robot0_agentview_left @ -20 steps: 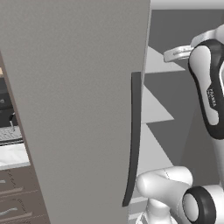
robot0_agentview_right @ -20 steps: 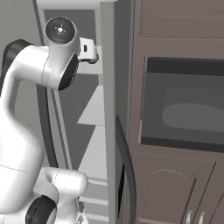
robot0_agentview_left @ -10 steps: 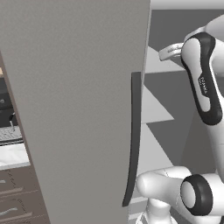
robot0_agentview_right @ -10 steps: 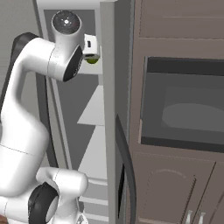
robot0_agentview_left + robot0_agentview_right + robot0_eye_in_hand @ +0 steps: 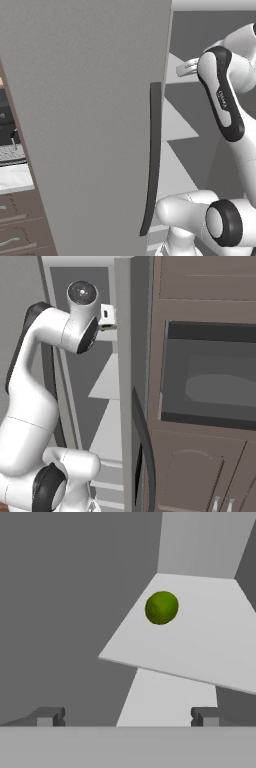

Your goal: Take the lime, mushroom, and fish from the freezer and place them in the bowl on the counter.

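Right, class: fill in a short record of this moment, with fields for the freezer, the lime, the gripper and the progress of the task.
freezer: door swung open, pale shelves exposed
lime: round, green, resting on an upper shelf, untouched
gripper: open, empty, pointed at the lime from a distance
progress: lime not yet picked

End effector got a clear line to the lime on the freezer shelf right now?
Probably yes. The lime sits alone on a pale shelf, straight ahead of the open end effector, with nothing between them.
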